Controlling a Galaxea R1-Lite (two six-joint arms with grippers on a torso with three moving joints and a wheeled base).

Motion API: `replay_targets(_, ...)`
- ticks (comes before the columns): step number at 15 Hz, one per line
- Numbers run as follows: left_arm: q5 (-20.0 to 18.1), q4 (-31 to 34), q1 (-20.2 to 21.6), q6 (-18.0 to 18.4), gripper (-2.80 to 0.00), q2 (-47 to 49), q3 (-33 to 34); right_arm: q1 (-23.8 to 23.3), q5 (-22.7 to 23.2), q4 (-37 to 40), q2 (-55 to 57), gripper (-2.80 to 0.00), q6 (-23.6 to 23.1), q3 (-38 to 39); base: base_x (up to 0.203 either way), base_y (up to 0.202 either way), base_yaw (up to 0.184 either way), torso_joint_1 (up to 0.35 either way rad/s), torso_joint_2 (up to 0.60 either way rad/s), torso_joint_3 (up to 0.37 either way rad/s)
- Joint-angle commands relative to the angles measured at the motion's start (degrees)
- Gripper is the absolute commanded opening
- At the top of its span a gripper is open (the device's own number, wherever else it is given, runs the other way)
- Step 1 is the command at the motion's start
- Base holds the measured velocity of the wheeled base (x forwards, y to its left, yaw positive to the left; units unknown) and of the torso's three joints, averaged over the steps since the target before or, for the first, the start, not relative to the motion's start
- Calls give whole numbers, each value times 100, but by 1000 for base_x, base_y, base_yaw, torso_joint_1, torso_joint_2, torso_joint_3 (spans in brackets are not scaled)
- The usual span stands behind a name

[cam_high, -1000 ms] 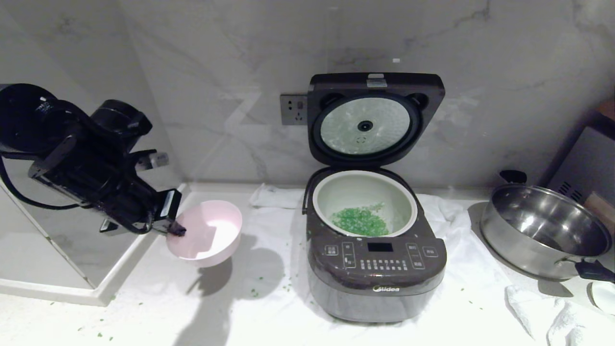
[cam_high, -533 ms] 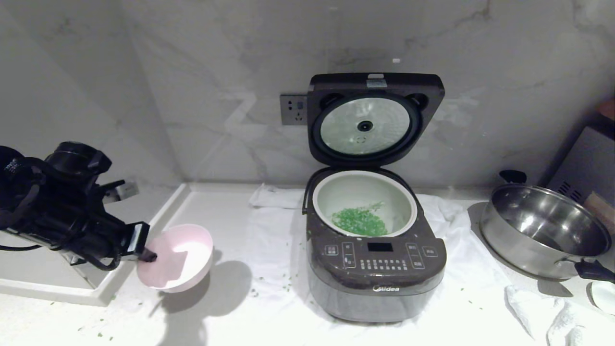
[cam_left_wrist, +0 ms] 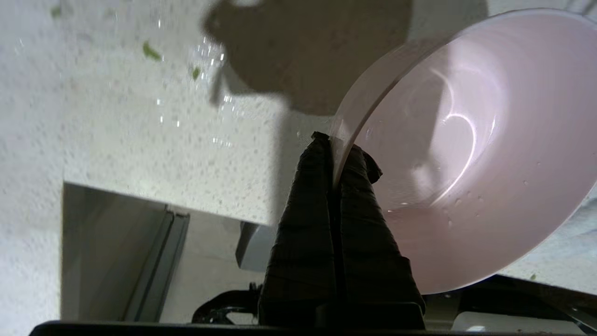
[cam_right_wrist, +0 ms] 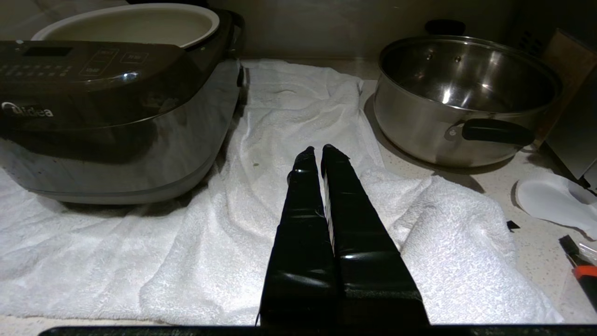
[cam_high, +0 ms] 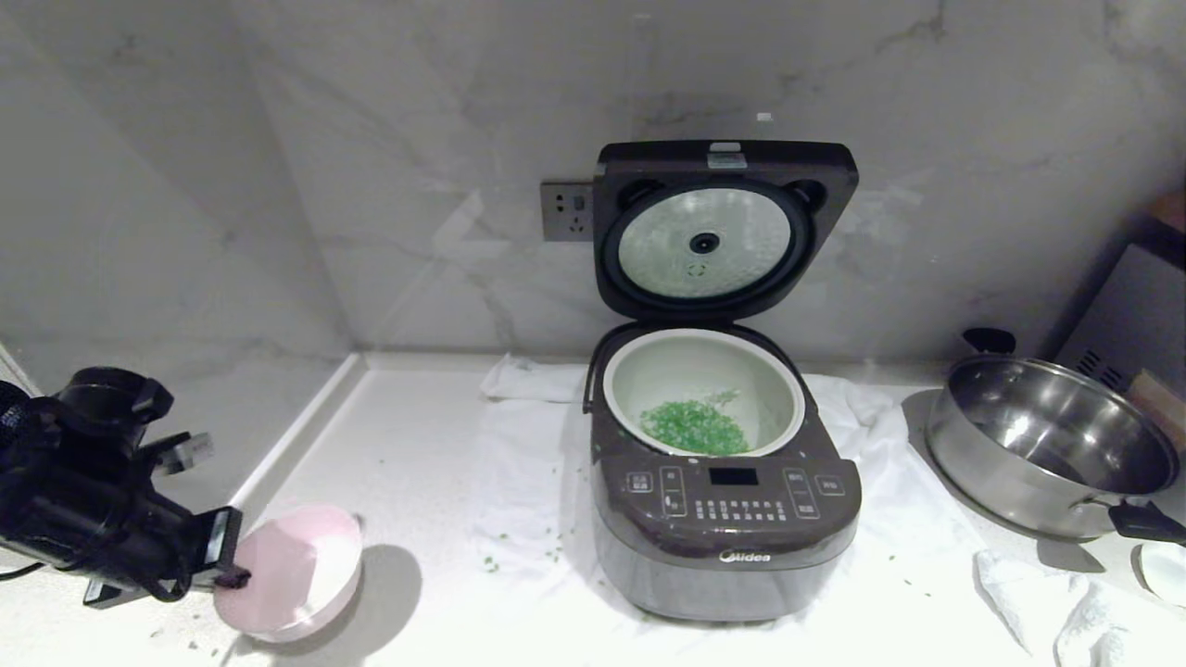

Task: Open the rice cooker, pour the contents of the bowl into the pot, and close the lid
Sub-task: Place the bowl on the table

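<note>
The rice cooker (cam_high: 725, 542) stands mid-counter with its lid (cam_high: 723, 227) raised upright. Chopped green contents (cam_high: 695, 426) lie in its pale inner pot (cam_high: 774, 389). My left gripper (cam_high: 239, 576) is low at the front left, shut on the rim of the empty pink bowl (cam_high: 292, 574), which is tilted just above the counter. In the left wrist view the fingers (cam_left_wrist: 308, 196) pinch the bowl (cam_left_wrist: 466, 149) at its rim. My right gripper (cam_right_wrist: 318, 151) is shut with nothing in it, parked over the white towel (cam_right_wrist: 186, 242) beside the cooker (cam_right_wrist: 116, 112).
A large steel pan (cam_high: 1052, 445) with black handles sits at the right. A white towel (cam_high: 519, 445) lies under the cooker. Green bits (cam_high: 519, 556) are scattered on the counter. A raised ledge (cam_high: 296, 426) borders the left side, and a wall socket (cam_high: 565, 211) sits behind.
My left arm has carried the bowl down and toward the front left, away from the cooker, from above the ledge to just over the counter. The cooker, lid and right arm have not moved.
</note>
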Motion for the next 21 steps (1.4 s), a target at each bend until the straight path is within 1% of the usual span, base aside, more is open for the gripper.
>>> replay_targets(1,38,-88,341,-14,-280,133,358,1,4,11,0,-280,-2,1,0,0,0,0,0,0)
replay_targets(2,34,-242,511,11,-280,164,420,1,4,2,0,-280,-2,1,0,0,0,0,0,0)
replay_targets(4,35,-679,635,32,-280,497,530,1,4,2,0,-280,-2,1,0,0,0,0,0,0)
replay_targets(5,43,-936,760,54,-280,710,561,1,4,3,0,-280,-2,1,0,0,0,0,0,0)
replay_targets(7,42,-1247,1116,281,-280,883,600,1,4,9,0,-280,-2,1,0,0,0,0,0,0)
replay_targets(10,111,-1565,1128,314,-280,1123,697,1,4,11,0,-280,-2,1,0,0,0,0,0,0)
replay_targets(13,711,-1878,1165,290,-280,1509,728,1,4,2,0,-280,-2,1,0,0,0,0,0,0)
replay_targets(15,770,-2066,1196,288,-280,1626,767,1,4,2,0,-280,-2,1,0,0,0,0,0,0)
replay_targets(18,721,-2087,1411,294,-280,1656,753,1,4,2,0,-280,-2,1,0,0,0,0,0,0)
replay_targets(21,695,-2079,1422,297,-280,1607,766,1,4,4,0,-280,-2,1,0,0,0,0,0,0)
